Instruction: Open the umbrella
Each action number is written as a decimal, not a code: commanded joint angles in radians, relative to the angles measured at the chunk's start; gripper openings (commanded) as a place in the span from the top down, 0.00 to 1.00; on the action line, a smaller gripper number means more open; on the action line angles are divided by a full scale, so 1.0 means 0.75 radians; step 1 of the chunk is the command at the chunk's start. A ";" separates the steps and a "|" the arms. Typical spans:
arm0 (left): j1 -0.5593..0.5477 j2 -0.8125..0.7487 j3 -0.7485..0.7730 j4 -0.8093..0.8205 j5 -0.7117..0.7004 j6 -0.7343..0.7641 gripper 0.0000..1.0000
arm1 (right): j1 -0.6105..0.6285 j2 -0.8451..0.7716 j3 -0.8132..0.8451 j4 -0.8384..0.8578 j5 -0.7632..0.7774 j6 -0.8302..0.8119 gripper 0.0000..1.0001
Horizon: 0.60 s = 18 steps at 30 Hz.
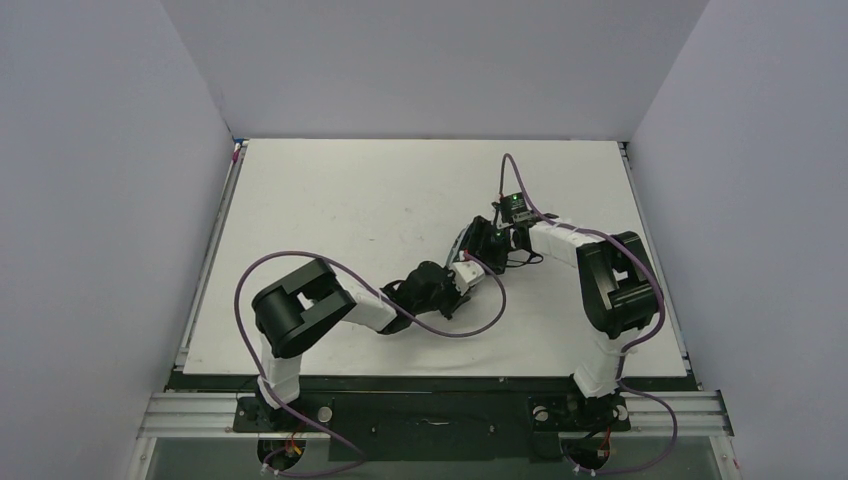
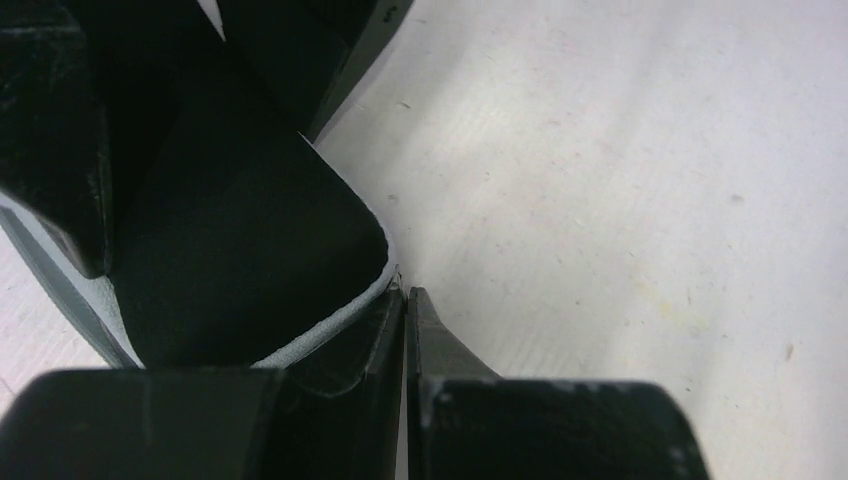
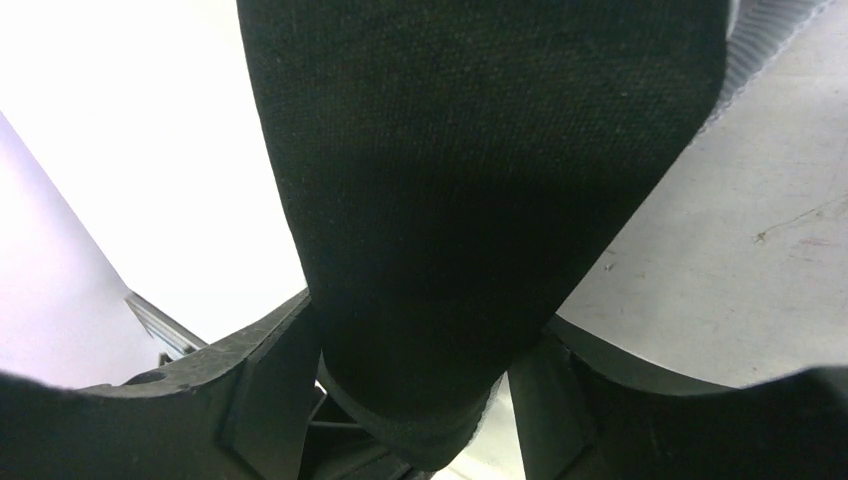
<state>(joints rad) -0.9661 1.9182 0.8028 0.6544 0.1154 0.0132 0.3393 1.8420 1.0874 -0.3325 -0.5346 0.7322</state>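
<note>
Firstly, at the near edge the aluminium rail (image 1: 200,415) carries both arm bases, and a purple cable (image 1: 470,333) loops over the white table (image 1: 330,200) in front of the left wrist. Mid-table, the left gripper (image 2: 405,292) is fully closed, fingertips touching, with the pale hem of the umbrella (image 2: 250,250) meeting them; whether the cloth is pinched cannot be determined. Just beyond, the right gripper (image 3: 420,312) clasps a folded black band of the canopy between its parted fingers, and from above both wrists hide most of the umbrella, pale walls (image 1: 420,60) behind.
</note>
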 commanded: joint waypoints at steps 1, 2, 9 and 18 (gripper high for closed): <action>-0.039 0.064 0.046 -0.024 -0.078 -0.127 1.00 | 0.047 0.030 -0.074 0.173 0.170 0.260 0.74; -0.035 0.066 0.048 -0.024 -0.112 -0.142 1.00 | 0.049 0.033 -0.075 0.188 0.170 0.281 0.74; 0.061 -0.002 -0.072 -0.008 -0.085 -0.108 1.00 | -0.009 -0.030 -0.005 -0.009 0.225 -0.138 0.26; 0.189 -0.050 -0.121 -0.002 0.062 0.078 1.00 | -0.130 -0.149 0.188 -0.738 0.049 -1.012 0.11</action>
<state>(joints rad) -0.8795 1.8942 0.7357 0.7113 0.1432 -0.0204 0.2893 1.7935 1.1515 -0.5049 -0.4618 0.4030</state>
